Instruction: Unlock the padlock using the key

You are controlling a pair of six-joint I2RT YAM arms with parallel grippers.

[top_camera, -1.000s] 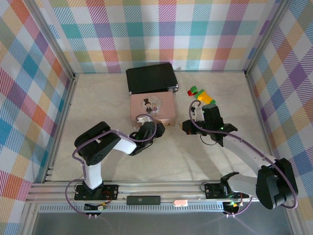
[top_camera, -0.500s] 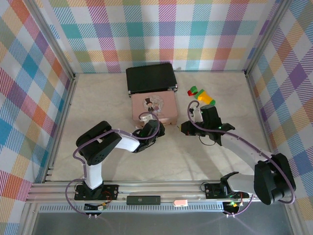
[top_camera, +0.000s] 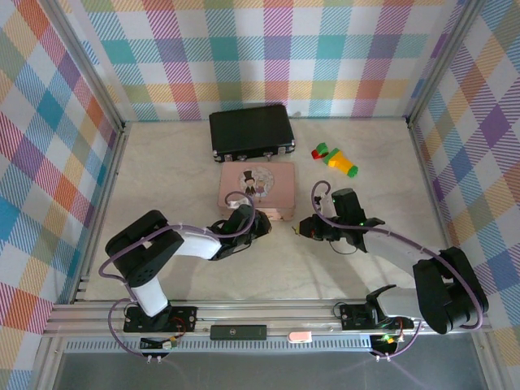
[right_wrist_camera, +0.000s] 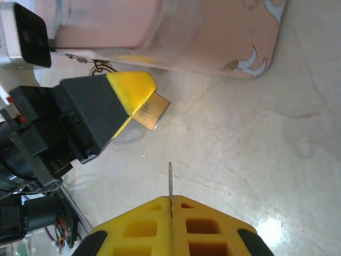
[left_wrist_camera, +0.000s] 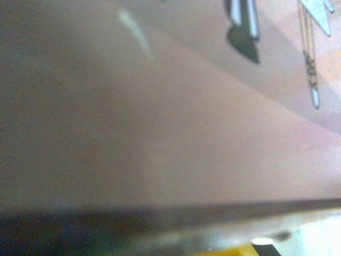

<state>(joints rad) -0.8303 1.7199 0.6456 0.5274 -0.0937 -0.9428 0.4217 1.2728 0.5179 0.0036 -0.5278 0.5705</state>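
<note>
Beside the pink tin (right_wrist_camera: 213,32), left end effector (right_wrist_camera: 139,101) clamps the padlock (right_wrist_camera: 152,113) while right end effector (right_wrist_camera: 170,201), pinching the key (right_wrist_camera: 170,178), seemingly needs keyhole alignment next.

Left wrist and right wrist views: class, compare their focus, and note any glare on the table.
Left wrist view: badly out of focus, the pink tin so close that it is a soft smear. Right wrist view: sharp, the key a crisp thin line and the padlock clear-edged, with a white glare patch on the table at lower right.
</note>
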